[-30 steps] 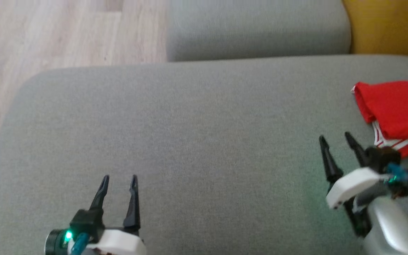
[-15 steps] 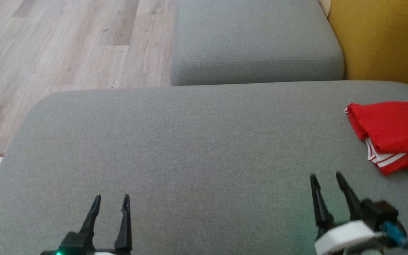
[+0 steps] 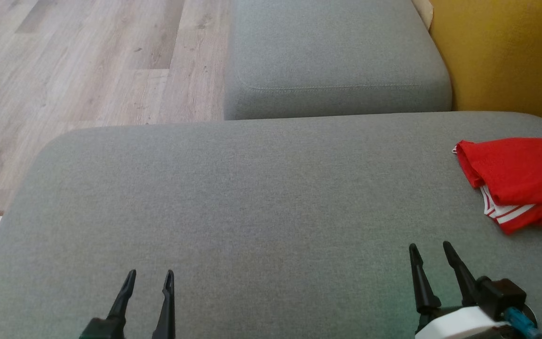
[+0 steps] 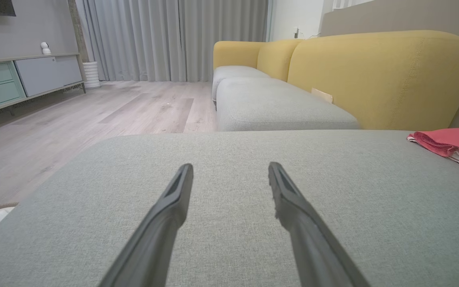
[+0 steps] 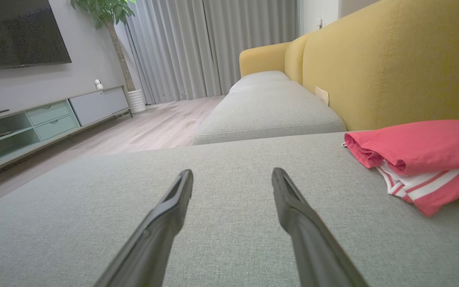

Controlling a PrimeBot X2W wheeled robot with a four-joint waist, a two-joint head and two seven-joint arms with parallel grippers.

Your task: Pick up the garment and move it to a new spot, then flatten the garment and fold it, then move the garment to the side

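Observation:
The garment (image 3: 520,179) is red with white-striped trim, folded into a small bundle at the right edge of the grey cushion (image 3: 252,197). It also shows as the garment (image 5: 420,159) at the right of the right wrist view and the garment (image 4: 452,143) at the far right of the left wrist view. My right gripper (image 3: 428,249) hovers open, low and to the garment's left, apart from it. At the lower left my left gripper (image 3: 151,277) is open too, far from the cloth. Both gripper gaps (image 4: 229,167) (image 5: 231,173) are empty.
A second grey seat cushion (image 3: 337,52) lies beyond the first, with a yellow sofa back (image 3: 506,56) at the right. Wooden floor (image 3: 87,61) runs along the left. A TV cabinet (image 5: 46,115) and curtains (image 4: 173,36) stand across the room.
The head view has tilted up, so cushion and garment sit lower in the picture. The right gripper has drawn back from beside the garment, still open.

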